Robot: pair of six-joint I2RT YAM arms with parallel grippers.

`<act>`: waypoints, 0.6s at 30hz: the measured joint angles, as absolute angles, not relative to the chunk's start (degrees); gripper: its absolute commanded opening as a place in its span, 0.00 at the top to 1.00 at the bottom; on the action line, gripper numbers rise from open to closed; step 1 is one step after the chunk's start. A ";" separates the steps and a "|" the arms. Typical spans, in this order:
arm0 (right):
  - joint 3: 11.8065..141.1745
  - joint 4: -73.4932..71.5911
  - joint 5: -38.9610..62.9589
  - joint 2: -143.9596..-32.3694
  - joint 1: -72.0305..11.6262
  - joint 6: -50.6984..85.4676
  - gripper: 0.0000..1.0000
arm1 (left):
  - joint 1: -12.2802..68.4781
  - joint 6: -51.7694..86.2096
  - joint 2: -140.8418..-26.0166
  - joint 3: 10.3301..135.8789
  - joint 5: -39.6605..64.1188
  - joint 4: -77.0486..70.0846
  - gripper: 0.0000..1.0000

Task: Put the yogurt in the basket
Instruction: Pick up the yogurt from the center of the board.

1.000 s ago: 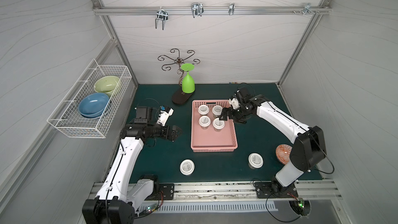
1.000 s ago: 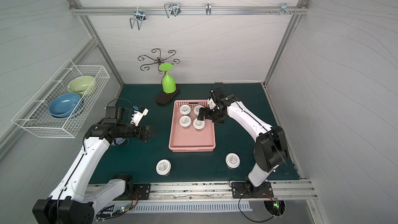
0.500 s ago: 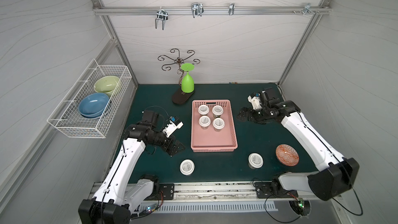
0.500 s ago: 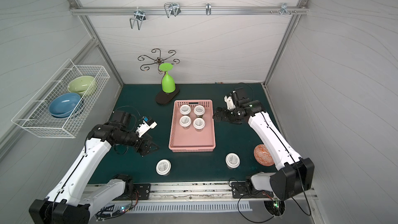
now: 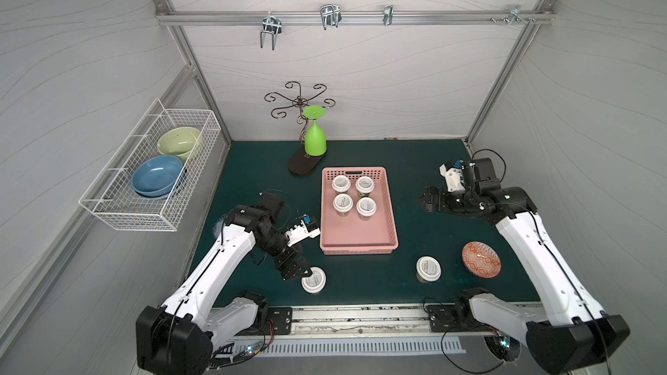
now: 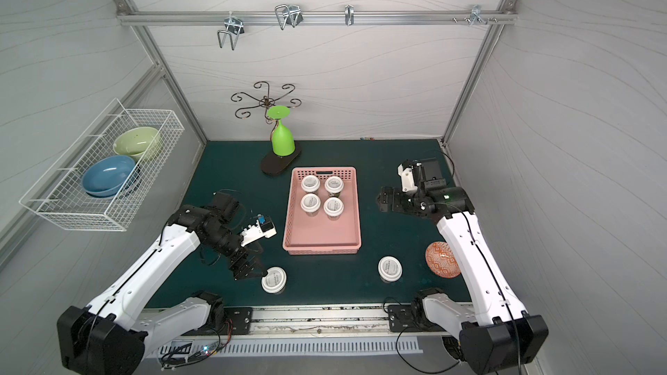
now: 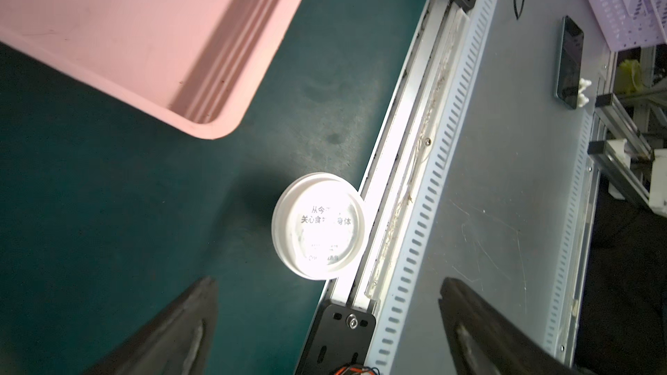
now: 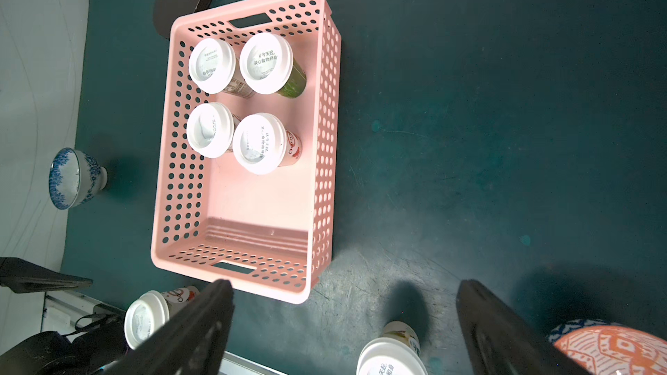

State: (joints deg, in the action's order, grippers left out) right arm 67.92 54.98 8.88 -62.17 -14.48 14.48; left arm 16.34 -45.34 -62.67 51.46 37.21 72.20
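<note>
At the near edge of the mat, the left gripper (image 5: 296,271) hangs spread and empty just beside the left yogurt cup (image 5: 313,279). The right yogurt cup (image 5: 428,269) stands alone near the orange dish (image 5: 481,259). Farther back, four yogurt cups (image 5: 343,203) stand in the far half of the basket (image 5: 359,247), with the right gripper (image 5: 427,200), also spread and empty, well to its right. Caution: the left cup stands close to the front rail (image 5: 361,319), so an off-centre closure would probably tip it or push it off the mat.

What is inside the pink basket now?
Four yogurt cups stand upright in the far half of the pink basket, two by two. The near half is bare. The white lids hide what the cups contain.
</note>
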 measured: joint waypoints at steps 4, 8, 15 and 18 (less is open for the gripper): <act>65.65 54.98 7.57 -59.81 -14.48 13.65 0.01 | 18.79 -47.27 -64.84 51.07 36.36 72.25 0.01; 63.66 55.05 6.17 -57.56 -14.48 13.39 0.01 | 20.93 -48.45 -67.16 50.04 35.27 72.07 0.01; 61.54 55.20 4.71 -55.51 -14.48 12.95 0.01 | 24.62 -47.83 -70.26 46.63 33.30 68.79 0.01; 61.43 55.35 4.43 -55.37 -14.48 12.73 0.01 | 25.61 -47.33 -72.01 45.93 32.91 66.87 0.01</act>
